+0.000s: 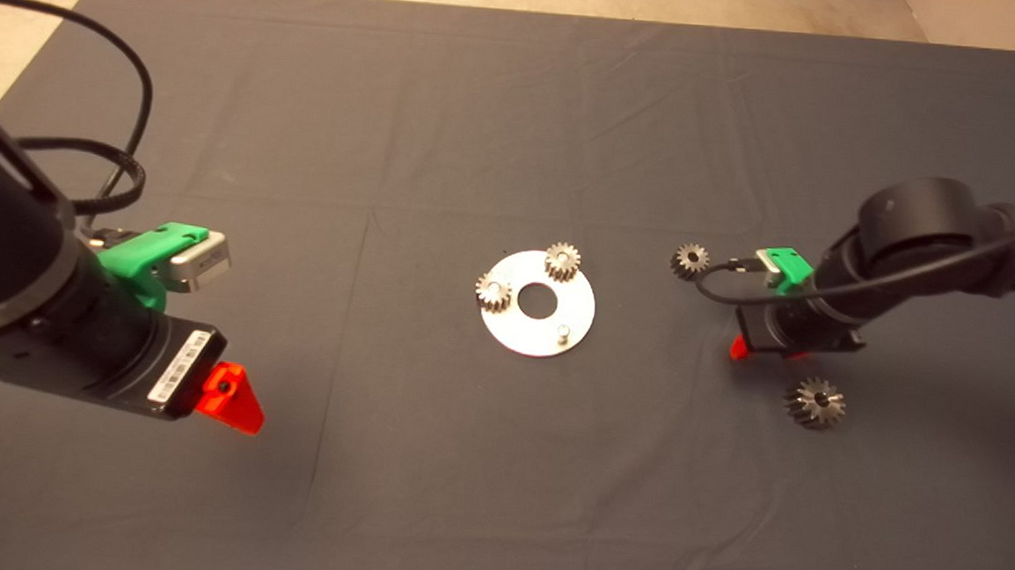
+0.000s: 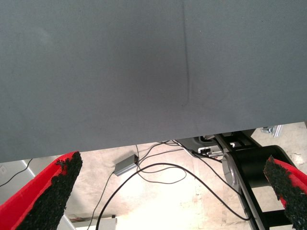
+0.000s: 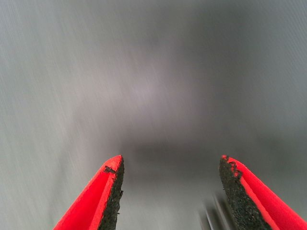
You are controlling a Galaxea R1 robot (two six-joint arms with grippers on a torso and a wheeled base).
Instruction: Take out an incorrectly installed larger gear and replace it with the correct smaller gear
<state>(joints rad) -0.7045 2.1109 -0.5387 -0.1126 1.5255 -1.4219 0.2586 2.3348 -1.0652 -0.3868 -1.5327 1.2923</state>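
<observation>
The larger gear [image 1: 815, 402], dark with slanted teeth, lies flat on the mat at the right, off the round silver plate [image 1: 577, 323]. My right gripper [image 1: 741, 347] hovers just left of it and is open over bare mat [image 3: 171, 160]. A smaller gear [image 1: 690, 260] lies loose on the mat behind that gripper. Two other small gears [image 1: 563, 261] [image 1: 493, 292] sit on the plate, and one peg [image 1: 563, 332] stands bare. My left gripper [image 1: 234, 398] waits open at the left [image 2: 171, 160], holding nothing.
A black cable [image 1: 719, 285] loops from the right wrist close to the loose small gear. The left wrist view shows the mat's edge with the floor, cables and a small grey box [image 2: 126, 165] beyond it.
</observation>
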